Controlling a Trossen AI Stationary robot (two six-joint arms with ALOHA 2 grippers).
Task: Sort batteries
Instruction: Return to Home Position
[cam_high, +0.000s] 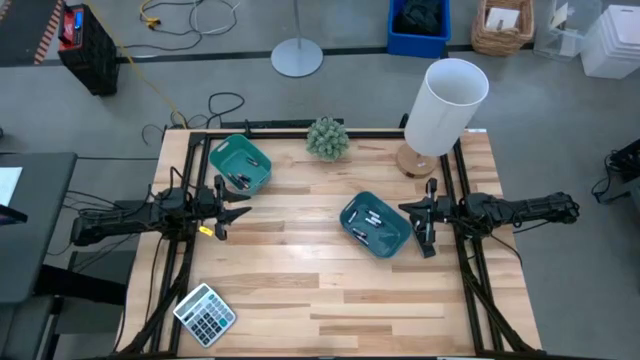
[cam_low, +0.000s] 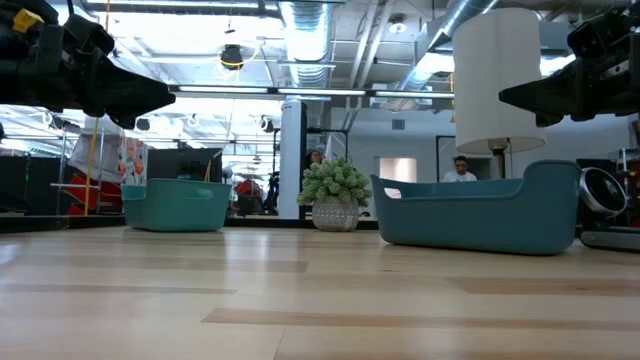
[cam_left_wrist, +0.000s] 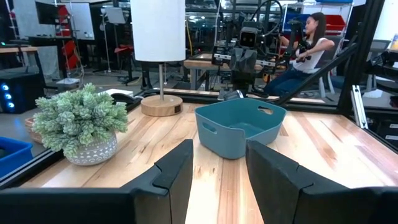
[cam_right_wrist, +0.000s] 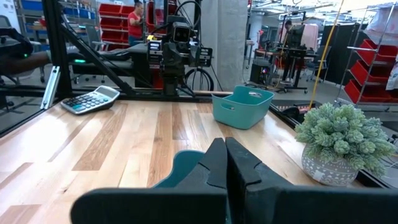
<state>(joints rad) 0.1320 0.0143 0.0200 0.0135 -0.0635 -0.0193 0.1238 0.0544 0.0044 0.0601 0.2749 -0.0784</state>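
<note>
Two trays hold the sorted cells: silvery batteries (cam_high: 372, 220) in the bluer tray (cam_high: 398, 241) mid-table, dark batteries (cam_high: 243, 181) in the greener tray (cam_high: 224, 155) (nearer the plant). Draw both arms back level, clear of either rim. Left gripper (cam_high: 236, 210) near the greener tray, moderately parted, empty. Right gripper (cam_high: 412, 211) just beside the bluer tray, pressed closed, holding nothing.

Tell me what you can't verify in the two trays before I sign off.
Batteries: count and colours in the left tray and right tray, high view, too small.
Both trays' contents: low view, their walls hide them.
Right tray's inside: right wrist view, the shut right end effector mostly blocks it.
</note>
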